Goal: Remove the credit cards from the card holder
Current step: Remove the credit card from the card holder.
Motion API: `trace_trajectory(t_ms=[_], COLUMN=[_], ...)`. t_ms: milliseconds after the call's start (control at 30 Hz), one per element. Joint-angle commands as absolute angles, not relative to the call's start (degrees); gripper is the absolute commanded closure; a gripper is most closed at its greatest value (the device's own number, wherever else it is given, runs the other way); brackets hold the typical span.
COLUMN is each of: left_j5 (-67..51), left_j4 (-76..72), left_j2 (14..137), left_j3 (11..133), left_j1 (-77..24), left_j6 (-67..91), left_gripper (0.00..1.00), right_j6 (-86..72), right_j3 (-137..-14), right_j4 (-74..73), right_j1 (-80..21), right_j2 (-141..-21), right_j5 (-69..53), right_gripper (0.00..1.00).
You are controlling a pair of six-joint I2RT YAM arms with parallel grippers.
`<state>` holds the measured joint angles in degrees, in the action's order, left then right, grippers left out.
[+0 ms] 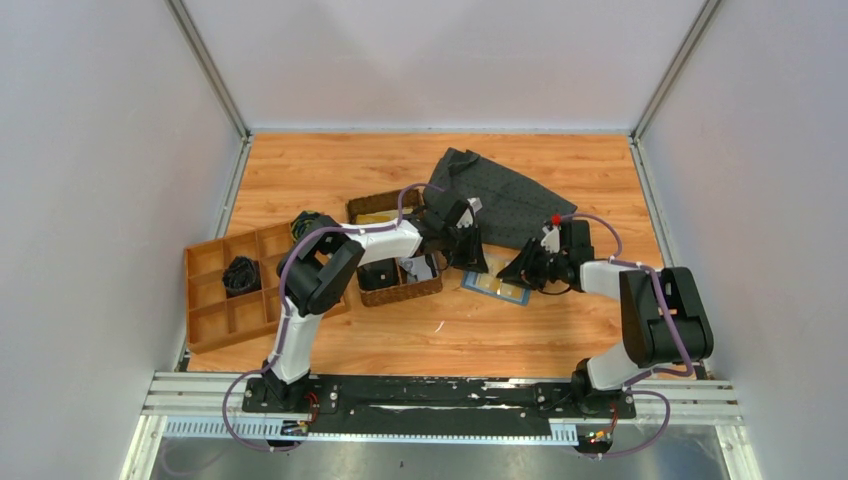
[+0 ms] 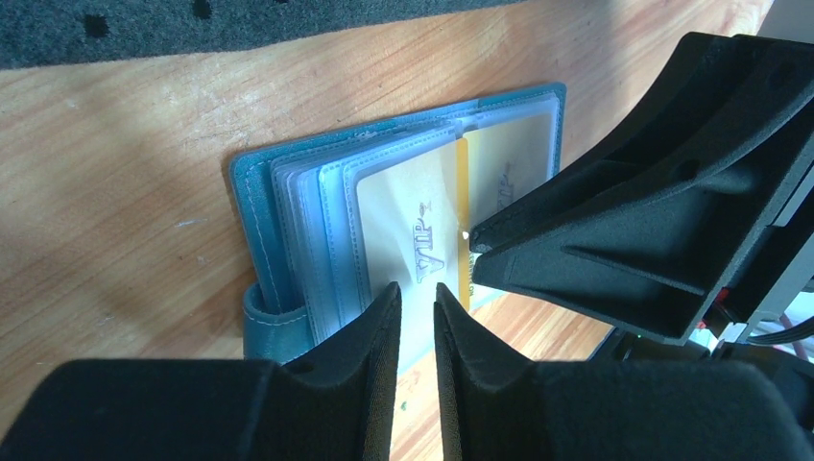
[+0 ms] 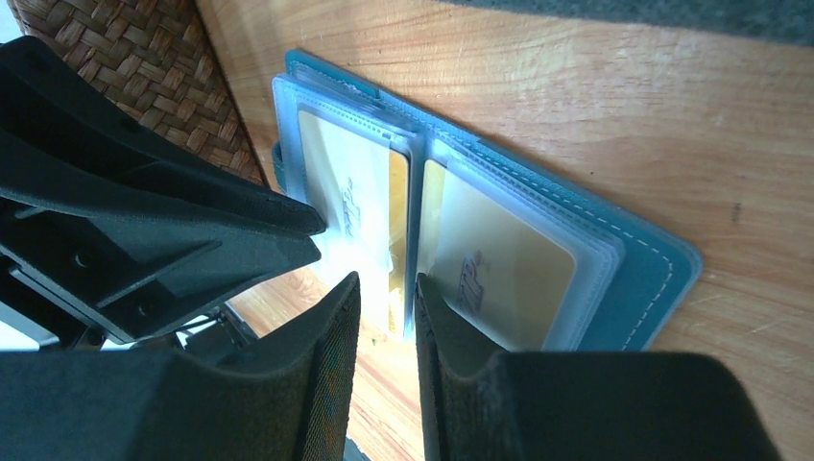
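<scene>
The blue card holder [image 1: 497, 287] lies open on the wood table, with clear sleeves showing in the left wrist view [image 2: 259, 192] and the right wrist view [image 3: 653, 269]. Pale gold credit cards sit in the sleeves: one with a gold stripe [image 2: 413, 211] [image 3: 346, 182], another on the facing page [image 2: 514, 154] [image 3: 499, 259]. My left gripper [image 1: 476, 266] [image 2: 418, 288] is nearly closed over the card in the left sleeve page. My right gripper [image 1: 510, 275] [image 3: 386, 279] is partly open at the striped card's end by the spine; its tip [image 2: 470, 240] touches the stripe.
A dark grey dotted cloth [image 1: 500, 195] [image 2: 192, 24] lies just behind the holder. A brown woven basket [image 1: 400, 285] [image 3: 144, 58] stands right beside its left edge. A wooden divided tray [image 1: 225, 290] with a black cable bundle [image 1: 241, 275] is at the far left.
</scene>
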<state>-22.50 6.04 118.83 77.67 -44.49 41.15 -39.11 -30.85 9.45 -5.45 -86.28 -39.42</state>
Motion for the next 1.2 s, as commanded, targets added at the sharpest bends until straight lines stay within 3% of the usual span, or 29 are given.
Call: trace_trajectory(t_ms=[0,367,733,1167], left_j5=[-21.4,-22.0,-22.5,-21.6], left_j4=[7.4,7.4,7.0,6.0], left_j2=[120.8,122.5,123.3,119.3], left_j3=[76.3,77.3,77.1,75.3], left_j1=[-44.8,-44.8,-44.8,-44.7], left_j6=[40.5,40.7,40.9,41.5], left_gripper=[0.76,0.76,0.77,0.68], right_j6=[-37.6,-41.5,-43.2,-42.1], right_j3=[-29.8,-28.6,-25.6,-22.5], right_j4=[9.3,17.5,20.3,21.9], right_j1=[-4.7,-4.6,-3.9,0.4], right_j2=[-87.3,-94.8,-91.9,-89.5], right_j5=[-37.3,-41.4,-40.7,-43.2], right_gripper=[0.7,0.72,1.0,1.0])
